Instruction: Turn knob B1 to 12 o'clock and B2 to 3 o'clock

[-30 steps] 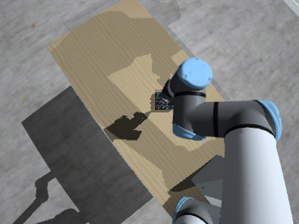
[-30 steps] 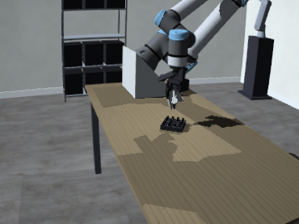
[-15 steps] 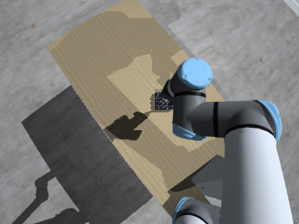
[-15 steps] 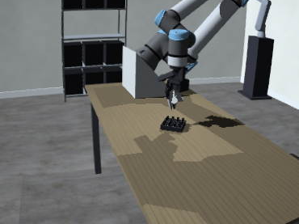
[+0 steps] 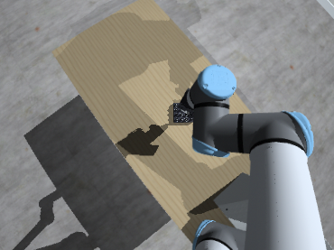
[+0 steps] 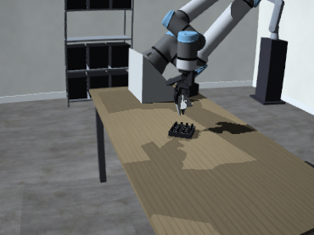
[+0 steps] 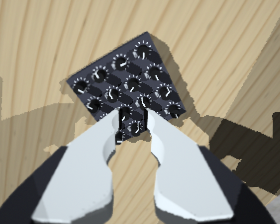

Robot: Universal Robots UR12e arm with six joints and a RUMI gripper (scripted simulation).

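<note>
The knob box [image 5: 182, 115] [image 6: 182, 130] [image 7: 132, 52] is a small black block on the table. Several rows of black knobs with white pointers and white tick marks cover its top. It lies turned at an angle in the wrist view, and the fingertips hide part of its near side. No socket can be made out, so I cannot tell which knobs are B1 and B2. My gripper [image 6: 182, 113] [image 7: 133, 110] is open by a narrow gap, with nothing between its pale fingertips. It points down above the box, clear of the knobs. The arm mostly hides it in the top view.
The wooden table [image 5: 113, 37] [image 6: 212, 187] carries the box. A white-and-grey block [image 6: 136, 75] stands at the table's far end near the arm's base. A shelf rack [image 6: 99, 39] and a dark pedestal [image 6: 271, 70] stand behind the table. The arm's shadow falls beside the box.
</note>
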